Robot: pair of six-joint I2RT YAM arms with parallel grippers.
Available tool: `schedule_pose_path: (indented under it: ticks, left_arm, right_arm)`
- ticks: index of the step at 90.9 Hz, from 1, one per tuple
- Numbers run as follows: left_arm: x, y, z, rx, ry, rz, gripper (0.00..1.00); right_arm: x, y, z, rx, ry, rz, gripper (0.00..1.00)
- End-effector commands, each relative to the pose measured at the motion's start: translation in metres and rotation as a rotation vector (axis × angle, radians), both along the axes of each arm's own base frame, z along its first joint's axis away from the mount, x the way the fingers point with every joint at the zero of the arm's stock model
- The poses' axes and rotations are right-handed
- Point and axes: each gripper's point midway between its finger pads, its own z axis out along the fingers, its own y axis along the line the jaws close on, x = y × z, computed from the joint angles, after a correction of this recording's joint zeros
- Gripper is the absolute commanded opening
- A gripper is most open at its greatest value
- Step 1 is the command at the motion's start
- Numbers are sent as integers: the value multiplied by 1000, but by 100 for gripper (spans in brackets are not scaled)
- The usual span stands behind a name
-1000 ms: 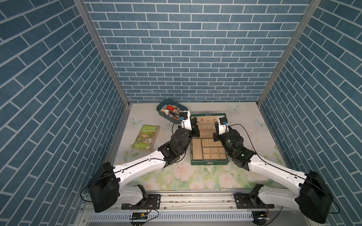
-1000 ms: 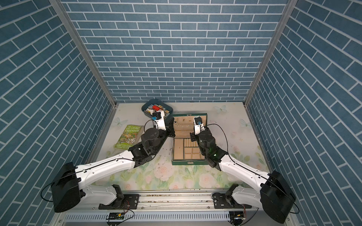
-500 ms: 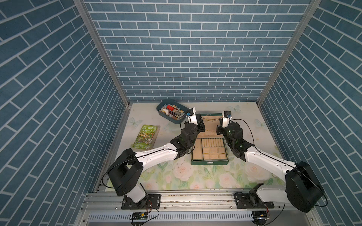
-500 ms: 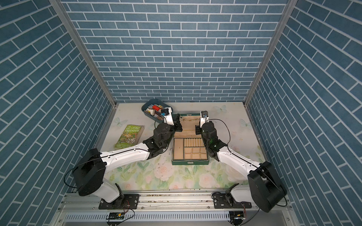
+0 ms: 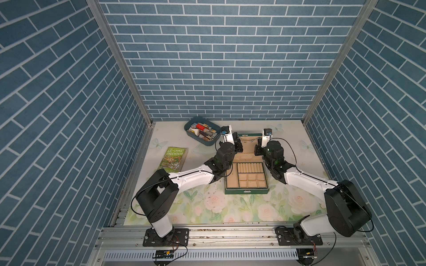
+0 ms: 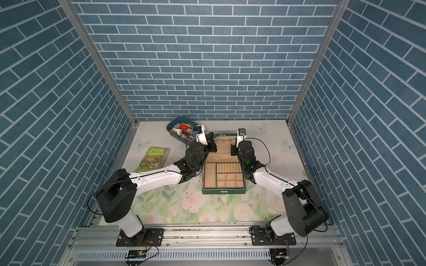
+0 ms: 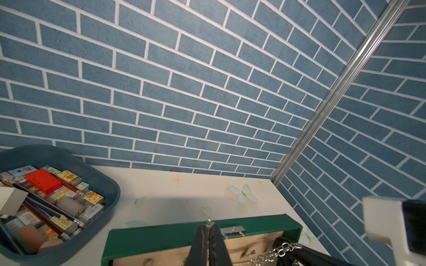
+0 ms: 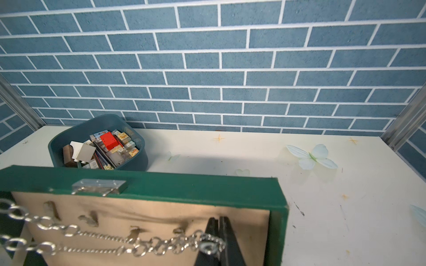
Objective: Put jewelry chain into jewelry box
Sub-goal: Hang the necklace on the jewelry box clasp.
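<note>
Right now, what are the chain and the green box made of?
The chain looks like shiny silvery metal: its links glint in the light. The green box has a dull, matte skin, maybe leatherette or painted card; I can't tell which. Its lining looks like soft beige velvet, and the clasp looks like bright metal.

Compare with the frames a second back: your left gripper (image 5: 239,141) and right gripper (image 5: 260,142) have both travelled away from the box's (image 5: 246,190) tray toward the open lid (image 5: 250,134) at the back. Both arms have stretched further forward, their base shoulders swung inward. The chain (image 5: 251,139) now hangs strung across the lid between the two pinched grippers; in the right wrist view its links (image 8: 110,241) run sideways to the closed fingertips (image 8: 227,232).
</note>
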Motion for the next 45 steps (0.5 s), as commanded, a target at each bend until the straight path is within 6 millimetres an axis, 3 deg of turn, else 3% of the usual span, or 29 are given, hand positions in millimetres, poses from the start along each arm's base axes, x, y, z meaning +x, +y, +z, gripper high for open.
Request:
schedule_pose_path:
  ticks: [1, 45]
  left_arm:
    - [7, -1, 8, -21, -23, 8, 0]
    - [19, -6, -4, -8, -8, 15, 0]
  right_arm:
    - [9, 6, 14, 67, -30, 5, 0]
    - [18, 7, 5, 93, -5, -5, 0]
